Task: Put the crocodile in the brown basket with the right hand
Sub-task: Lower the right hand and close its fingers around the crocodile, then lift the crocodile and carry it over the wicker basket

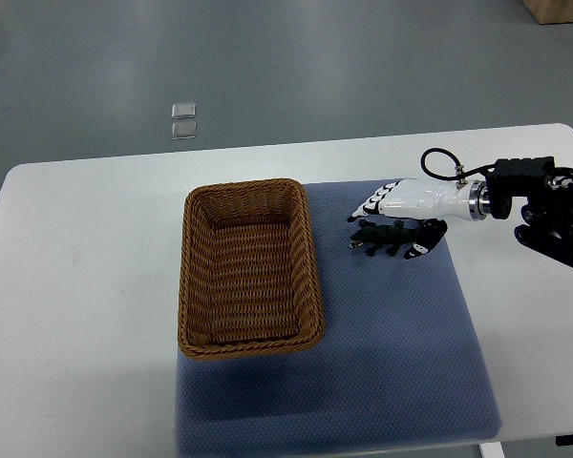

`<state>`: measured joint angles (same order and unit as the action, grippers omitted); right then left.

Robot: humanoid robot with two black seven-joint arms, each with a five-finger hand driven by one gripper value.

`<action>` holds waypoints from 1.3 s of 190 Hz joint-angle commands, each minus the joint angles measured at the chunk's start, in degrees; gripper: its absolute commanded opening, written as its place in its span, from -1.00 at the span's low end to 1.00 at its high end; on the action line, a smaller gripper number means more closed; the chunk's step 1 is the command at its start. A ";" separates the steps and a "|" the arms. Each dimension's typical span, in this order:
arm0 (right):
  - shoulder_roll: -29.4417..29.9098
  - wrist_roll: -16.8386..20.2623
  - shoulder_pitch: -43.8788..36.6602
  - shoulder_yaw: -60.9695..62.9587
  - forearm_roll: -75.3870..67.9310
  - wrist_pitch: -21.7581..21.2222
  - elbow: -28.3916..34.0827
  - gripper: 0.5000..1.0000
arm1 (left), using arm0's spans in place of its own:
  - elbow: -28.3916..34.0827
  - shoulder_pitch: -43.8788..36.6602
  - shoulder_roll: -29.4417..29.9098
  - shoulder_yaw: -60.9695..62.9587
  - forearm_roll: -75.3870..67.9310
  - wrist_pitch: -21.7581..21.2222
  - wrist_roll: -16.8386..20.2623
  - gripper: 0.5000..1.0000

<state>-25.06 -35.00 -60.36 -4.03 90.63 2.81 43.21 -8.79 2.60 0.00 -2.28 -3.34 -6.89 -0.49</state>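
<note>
Fingers of your white right hand, black at the tips, lie stretched out and a little spread, pointing toward 9 o'clock. They are not curled round anything, so treat the hand as open and empty. The small dark green toy crocodile lies just at their 6 o'clock side, flat on the blue-grey cloth mat. Its long axis runs 9 to 3 o'clock, nearly parallel to the fingers. The black-tipped thumb sits by its 3 o'clock end, though you cannot tell whether it touches. You will probably need to close across the toy's narrow body. The brown woven wicker basket stands near, at the crocodile's 9 o'clock, so the carry is short and straight. The white surface bears all of it, and your left arm is out of view.
</note>
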 commanded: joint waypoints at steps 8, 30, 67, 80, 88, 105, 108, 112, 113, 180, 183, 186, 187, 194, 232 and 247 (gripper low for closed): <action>1.15 0.00 0.06 -0.45 0.07 0.10 -1.55 0.65 | 0.00 0.03 0.00 -0.01 0.00 0.03 -0.04 1.00; 1.41 0.00 -0.02 -3.00 0.16 1.94 -3.22 0.64 | 0.00 0.03 0.00 -0.01 0.00 0.03 -0.04 1.00; 2.38 0.00 -0.02 -4.14 0.07 3.26 -4.10 0.61 | 0.00 0.12 0.00 -0.01 0.00 0.03 -0.04 1.00; 2.38 0.00 -0.11 -4.14 0.07 3.26 -4.10 0.55 | 0.00 0.47 0.00 -0.01 0.00 -0.06 0.05 1.00; 2.38 0.00 -0.29 -4.14 0.07 3.26 -4.18 0.48 | 0.00 0.47 0.00 -0.01 0.00 0.03 -0.04 1.00; 2.29 0.00 -0.38 -4.05 -0.02 3.35 -4.27 0.32 | 0.00 0.47 0.00 -0.01 0.00 -0.06 0.05 1.00; 2.29 0.00 -0.38 -4.05 -0.02 3.35 -4.27 0.30 | 0.00 0.56 0.00 -0.01 0.00 -0.06 -0.04 1.00; 2.29 0.00 -0.38 -4.05 -0.02 3.35 -4.27 0.24 | 0.00 0.56 0.00 -0.01 0.00 0.03 -0.04 1.00; 2.29 0.00 -0.38 -4.05 -0.02 3.35 -4.27 0.21 | 0.00 0.56 0.00 -0.01 0.00 -0.06 -0.04 1.00; 2.12 0.00 -0.82 -4.05 -0.37 3.44 -4.27 -0.36 | 0.00 0.83 0.00 0.08 0.00 -0.06 -0.04 1.00; 2.12 0.00 -0.82 -3.97 -0.37 3.44 -4.27 -0.38 | 0.00 0.83 0.00 0.08 0.00 0.03 -0.04 1.00; 2.12 0.00 -0.90 -3.79 -0.46 3.44 -4.27 -0.41 | 0.00 0.83 0.00 -0.01 0.00 -0.06 -0.04 1.00; 2.12 0.00 -0.90 -3.79 -0.46 3.44 -4.27 -0.41 | 0.00 0.83 0.00 -0.01 0.00 -0.06 -0.04 1.00; 2.12 0.00 -0.90 -3.70 -0.55 3.44 -4.27 -0.47 | 0.00 0.91 0.00 0.08 0.00 0.03 -0.04 1.00; 1.15 0.00 -3.63 -3.09 -3.00 3.44 -3.75 -0.66 | 0.00 0.91 0.00 -0.01 0.00 -0.06 0.05 1.00; -0.17 0.00 -5.65 -2.56 -6.43 3.35 -3.04 -0.67 | 0.00 0.91 0.00 -0.01 0.00 -0.06 -0.04 1.00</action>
<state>-23.87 -35.00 -63.75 -7.17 87.90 6.24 39.35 -8.79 3.51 0.00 -2.27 -3.34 -6.91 -0.50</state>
